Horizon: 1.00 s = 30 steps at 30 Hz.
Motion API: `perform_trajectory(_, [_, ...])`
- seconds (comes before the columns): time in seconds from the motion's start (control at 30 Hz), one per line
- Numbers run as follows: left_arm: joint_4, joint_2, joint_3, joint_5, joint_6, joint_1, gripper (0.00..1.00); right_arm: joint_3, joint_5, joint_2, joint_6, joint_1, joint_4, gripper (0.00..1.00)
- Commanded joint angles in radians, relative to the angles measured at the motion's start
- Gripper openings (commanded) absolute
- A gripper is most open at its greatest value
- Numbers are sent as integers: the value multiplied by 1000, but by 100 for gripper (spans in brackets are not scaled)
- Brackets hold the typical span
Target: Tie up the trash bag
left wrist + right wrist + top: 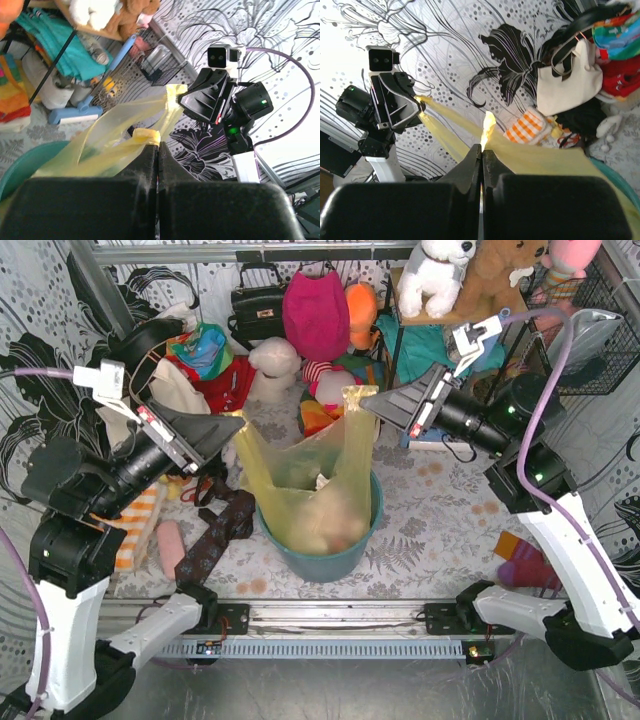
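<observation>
The teal round bin [330,562] holds the yellow-green trash bag [300,475], its two top flaps stretched up and outward, the left gripper [232,422] pinched tight on one flap and the right gripper [368,400] on the other.

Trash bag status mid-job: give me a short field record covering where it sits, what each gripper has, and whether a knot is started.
bag: thin translucent yellow-green plastic trash bag, lining the round teal bin
left gripper: shut on the bag's left top flap
right gripper: shut on the bag's right top flap
flaps: drawn up and apart above the bin, not crossed
knot: none yet
contents: pale items inside, kind unclear
</observation>
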Motion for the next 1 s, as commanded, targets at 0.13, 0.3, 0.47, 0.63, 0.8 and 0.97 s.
perform_trajectory(0.13, [141, 115, 238, 75, -6, 2, 0, 265, -4, 74, -28, 4, 33, 0])
perform_trajectory(0.3, [174, 75, 140, 88, -31, 2, 0, 164, 22, 23, -20, 4, 43, 0])
perform_trajectory(0.47, [166, 4, -32, 70, -46, 2, 0, -34, 50, -50, 15, 5, 94, 0])
perform_trajectory(0.63, [200, -2, -74, 76, -66, 3, 0, -52, 56, -50, 19, 6, 100, 0])
perform_trajectory(0.8, [171, 90, 104, 87, -29, 2, 0, 138, 33, 41, -28, 5, 43, 0])
perform_trajectory(0.97, [160, 179, 263, 122, -22, 3, 0, 324, 17, 127, -61, 4, -16, 0])
